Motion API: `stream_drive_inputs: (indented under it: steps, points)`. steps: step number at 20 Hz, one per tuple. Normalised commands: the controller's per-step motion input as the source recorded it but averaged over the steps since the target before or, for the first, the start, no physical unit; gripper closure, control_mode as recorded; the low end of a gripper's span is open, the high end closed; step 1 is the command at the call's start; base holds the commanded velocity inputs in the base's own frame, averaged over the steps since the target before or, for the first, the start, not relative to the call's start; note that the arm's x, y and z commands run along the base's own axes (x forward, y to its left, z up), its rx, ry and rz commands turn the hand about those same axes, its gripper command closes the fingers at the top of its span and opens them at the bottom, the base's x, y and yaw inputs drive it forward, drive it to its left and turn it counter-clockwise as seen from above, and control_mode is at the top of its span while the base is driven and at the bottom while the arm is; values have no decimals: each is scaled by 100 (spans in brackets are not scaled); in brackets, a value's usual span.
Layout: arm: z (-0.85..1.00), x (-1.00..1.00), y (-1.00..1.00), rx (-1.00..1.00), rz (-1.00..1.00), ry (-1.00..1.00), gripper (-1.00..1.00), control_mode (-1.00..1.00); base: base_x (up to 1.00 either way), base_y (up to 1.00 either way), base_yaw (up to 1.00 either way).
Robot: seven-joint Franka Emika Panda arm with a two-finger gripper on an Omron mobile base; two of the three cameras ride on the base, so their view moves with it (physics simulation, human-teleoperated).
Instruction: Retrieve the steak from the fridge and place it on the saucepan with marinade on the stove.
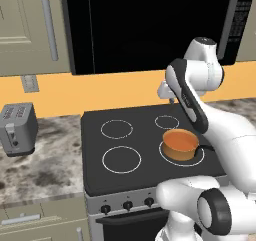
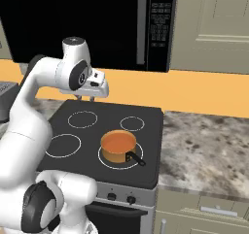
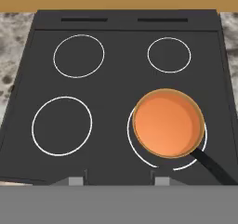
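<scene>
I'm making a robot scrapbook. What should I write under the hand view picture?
Looking down on the stove: an orange saucepan of marinade sits on the front right burner.

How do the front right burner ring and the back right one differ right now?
The front right burner ring is larger and carries the saucepan, sitting slightly off-centre on it; the back right burner ring is smaller and bare. Both are thin white circles on the black stove.

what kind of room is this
A kitchen, rendered rather than real. A black stove with four burner rings sits in a marble-look counter, an orange saucepan stands on the front right ring, and a toaster sits on the counter to the left.
</scene>
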Motion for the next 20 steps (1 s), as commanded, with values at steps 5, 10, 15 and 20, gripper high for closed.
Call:
stream_drive_inputs:
  steps: [5, 10, 15, 20]
  points:
    - [-6, -62, -5, 0, -2, -27, -100, -100, 0, 0, 0]
    - [-40, -100, -7, 0, -5, -42, -100, -100, 0, 0, 0]
    - [-44, -76, 0, 1, -3, -15, -100, -100, 0, 0, 0]
    - [-23, -26, 0, 0, 0, 0, -100, -100, 0, 0, 0]
